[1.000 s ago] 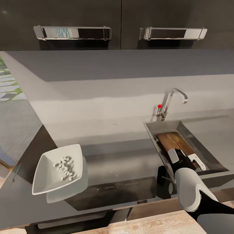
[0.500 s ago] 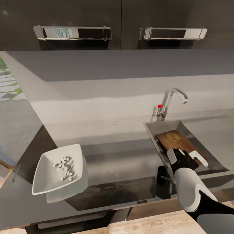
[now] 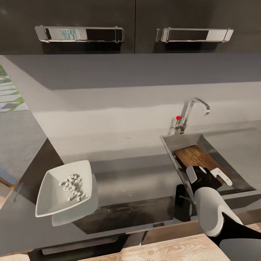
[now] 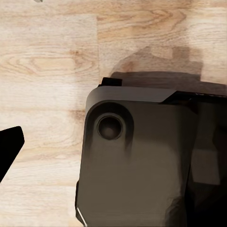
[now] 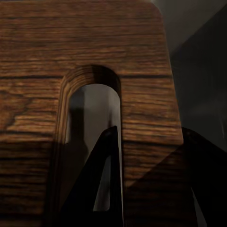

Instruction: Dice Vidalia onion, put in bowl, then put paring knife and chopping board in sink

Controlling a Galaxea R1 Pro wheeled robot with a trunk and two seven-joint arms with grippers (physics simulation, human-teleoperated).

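In the head view the bowl (image 3: 67, 188) sits on the countertop (image 3: 137, 181) toward the left, holding the many small white cubes of the diced Vidalia onion (image 3: 72, 187); the sink (image 3: 239, 179) lies at the right under its faucet (image 3: 192, 112), and the chopping board (image 3: 195, 157) is held over the basin, slanting from near the faucet toward the front rim; the right gripper (image 3: 210, 177) reaches down over the board's near end, its two white-tipped fingers to either side of the wood between slot and edge, so it appears clamped rather than released; the paring knife cannot be made out in the basin from here, so whether it is already in the sink I cannot tell; the left wrist view looks down on light wooden flooring and a dark grey part of the robot's own body, and the left gripper's state cannot be told from it; the right wrist view sits very close over the board's brown grain, its slot-shaped hole (image 5: 92, 137) showing grey steel beneath, with dark fingers (image 5: 101, 189) reaching along the wood, one against the slot and one off the board's edge; the step in hand reads as setting the board into the sink, near the end of the task; the next move calls for lowering the held board into the sink and opening the right gripper, then checking on the knife.
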